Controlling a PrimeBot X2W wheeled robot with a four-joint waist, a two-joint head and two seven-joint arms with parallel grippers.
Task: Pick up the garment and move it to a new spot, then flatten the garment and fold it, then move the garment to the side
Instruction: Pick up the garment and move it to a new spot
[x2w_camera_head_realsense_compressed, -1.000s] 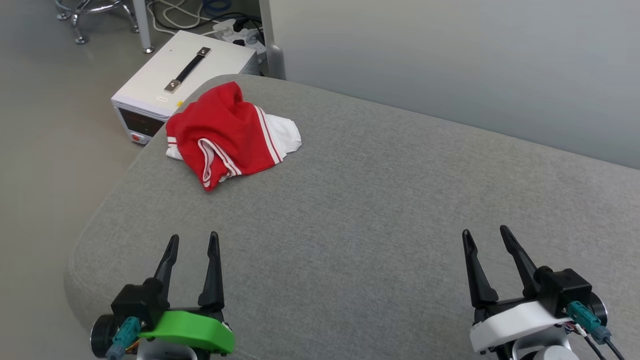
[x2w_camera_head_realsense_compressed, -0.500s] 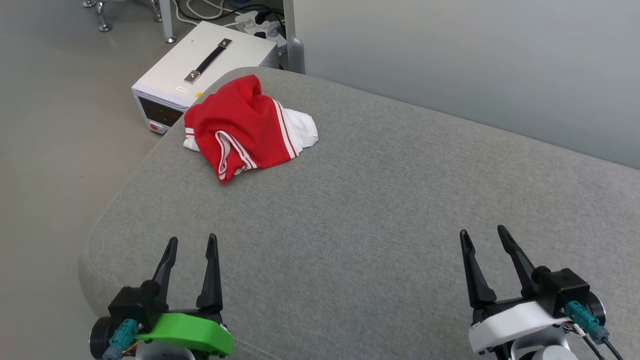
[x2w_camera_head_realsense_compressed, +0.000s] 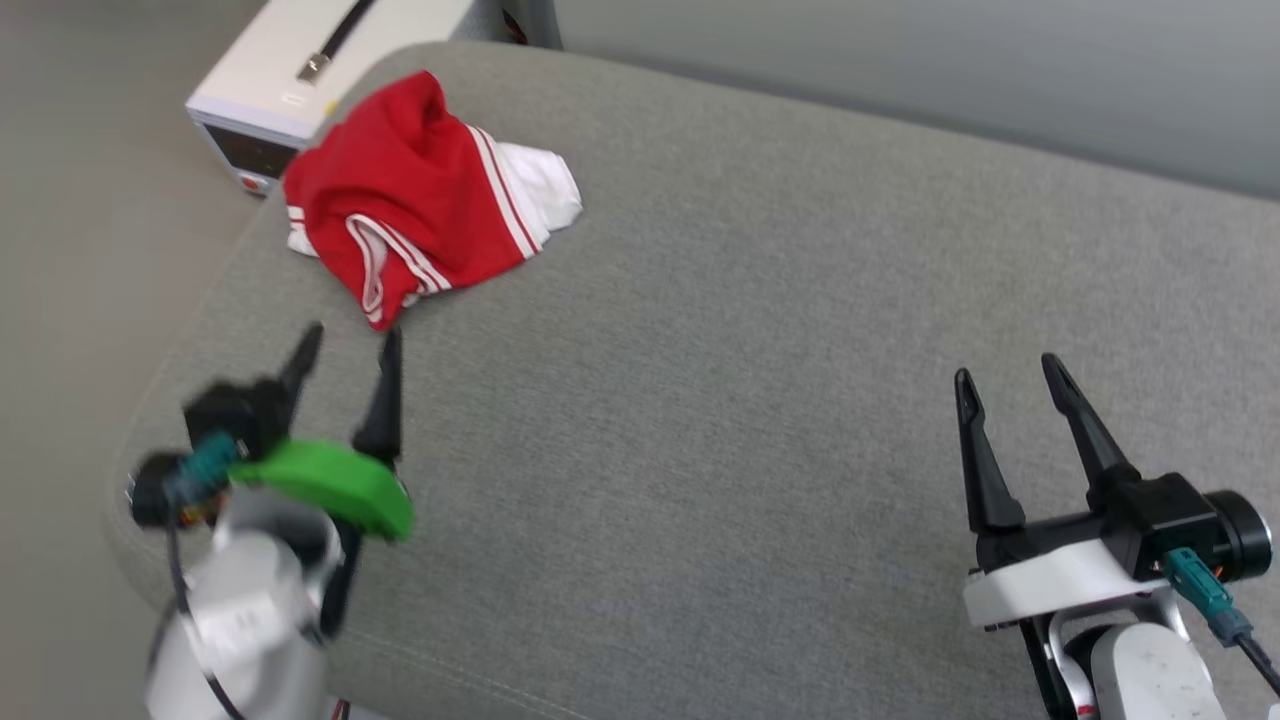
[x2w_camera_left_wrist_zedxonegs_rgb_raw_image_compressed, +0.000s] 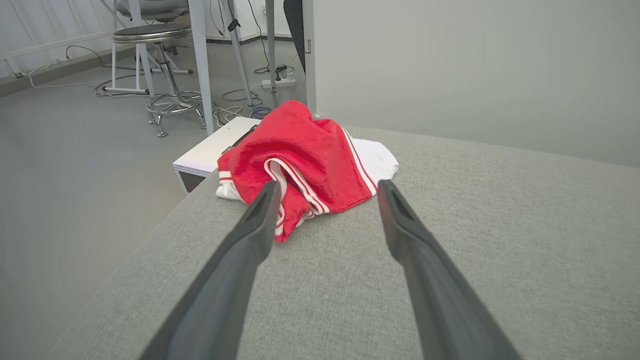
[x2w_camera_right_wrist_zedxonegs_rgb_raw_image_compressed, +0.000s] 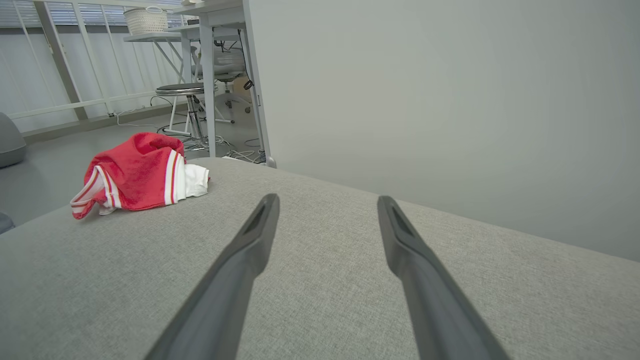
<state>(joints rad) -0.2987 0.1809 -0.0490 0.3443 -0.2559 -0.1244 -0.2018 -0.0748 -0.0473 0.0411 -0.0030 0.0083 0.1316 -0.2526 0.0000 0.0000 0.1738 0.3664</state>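
Note:
The garment (x2w_camera_head_realsense_compressed: 410, 200) lies crumpled in a heap near the far left corner of the grey cushioned surface (x2w_camera_head_realsense_compressed: 760, 330); it is red with white parts and red-and-white striped trim. It also appears in the left wrist view (x2w_camera_left_wrist_zedxonegs_rgb_raw_image_compressed: 305, 160) and the right wrist view (x2w_camera_right_wrist_zedxonegs_rgb_raw_image_compressed: 135, 177). My left gripper (x2w_camera_head_realsense_compressed: 350, 345) is open, its fingertips a short way in front of the garment's near edge, not touching it. My right gripper (x2w_camera_head_realsense_compressed: 1008, 370) is open over the bare right side of the surface, far from the garment.
A white box-shaped device with a black handle (x2w_camera_head_realsense_compressed: 300, 70) stands on the floor just beyond the surface's left corner. A metal stool (x2w_camera_left_wrist_zedxonegs_rgb_raw_image_compressed: 160, 65), desk legs and cables are on the floor behind. A grey wall (x2w_camera_head_realsense_compressed: 900, 70) runs along the far side.
The camera has shifted, moving the whole picture. My left arm has advanced toward the garment, blurred in motion. The right gripper has risen in the view. The garment lies as before.

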